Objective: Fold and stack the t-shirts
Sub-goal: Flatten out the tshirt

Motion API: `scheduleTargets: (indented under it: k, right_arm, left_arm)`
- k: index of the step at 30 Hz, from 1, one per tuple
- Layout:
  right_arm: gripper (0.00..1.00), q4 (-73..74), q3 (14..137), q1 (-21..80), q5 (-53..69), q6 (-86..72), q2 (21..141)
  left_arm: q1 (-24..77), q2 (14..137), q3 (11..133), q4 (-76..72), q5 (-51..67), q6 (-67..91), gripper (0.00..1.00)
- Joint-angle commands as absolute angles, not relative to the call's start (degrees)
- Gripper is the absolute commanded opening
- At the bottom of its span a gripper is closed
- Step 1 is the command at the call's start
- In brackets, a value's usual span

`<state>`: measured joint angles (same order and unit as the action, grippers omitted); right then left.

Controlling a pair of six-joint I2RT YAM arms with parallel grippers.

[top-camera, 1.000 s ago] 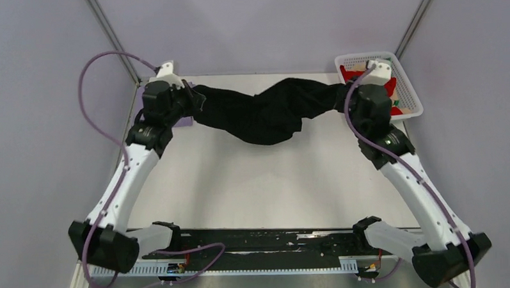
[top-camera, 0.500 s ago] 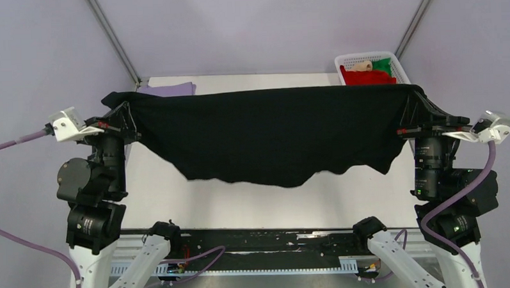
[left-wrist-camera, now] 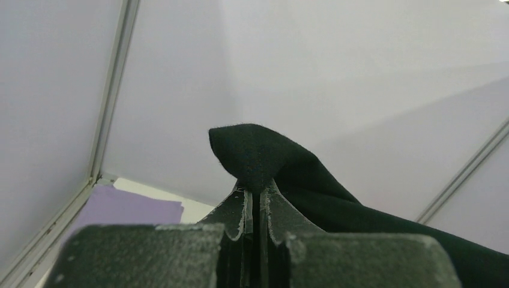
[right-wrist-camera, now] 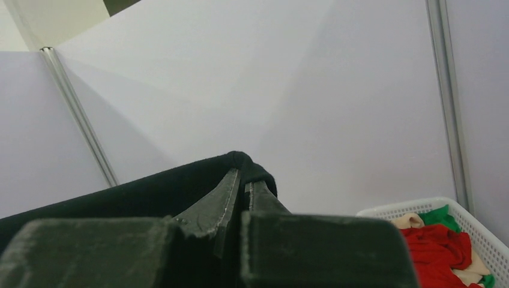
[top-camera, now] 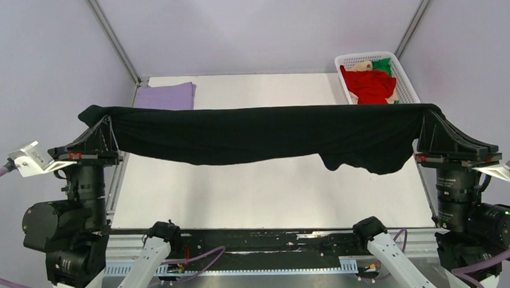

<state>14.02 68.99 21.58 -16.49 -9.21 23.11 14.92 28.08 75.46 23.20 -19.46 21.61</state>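
top cam: high behind me, facing table (top-camera: pixel 273 188) | my wrist cams: close behind fingers (left-wrist-camera: pixel 237 213), tilted up | shared: black shirt (top-camera: pixel 265 134)

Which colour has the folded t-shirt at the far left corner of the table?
The folded t-shirt is plain lavender, clearest in the top external view.

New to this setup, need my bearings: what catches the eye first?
A large black cloth t-shirt hangs stretched in mid-air across the table, pinched at its ends by the shut left tool and right tool. Behind it, a folded lavender t-shirt lies far left; a white plastic lattice basket far right holds a red t-shirt.
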Motion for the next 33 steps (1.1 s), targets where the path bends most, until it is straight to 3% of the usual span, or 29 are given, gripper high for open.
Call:
scheduleTargets:
  k: [1,8,16,22,27,33]
  right_arm:
    - [0.00,15.64,71.14,21.40,-17.00,-11.60,22.02]
    - [0.00,15.73,68.39,21.40,-22.45,-11.95,24.71]
    - [0.00,12.37,56.08,20.51,-35.50,-15.02,43.37]
    - [0.00,1.51,46.92,7.71,-15.17,-26.62,61.75]
    - [0.00,-7.19,50.90,3.40,-11.14,-25.99,77.02]
    - [0.03,-10.77,59.86,2.38,-11.90,-21.78,90.49]
  left_arm:
    - [14.68,28.18,77.27,24.15,-20.13,22.12,0.00]
    - [14.68,34.45,75.97,26.40,-20.71,23.67,0.00]
    - [14.04,59.37,69.55,26.84,-26.85,27.99,0.00]
    - [6.84,80.89,67.06,20.51,-15.78,31.22,0.00]
    - [3.19,99.51,74.22,17.79,-9.02,32.59,0.00]
    - [3.08,111.84,86.85,19.04,-9.55,32.20,0.00]
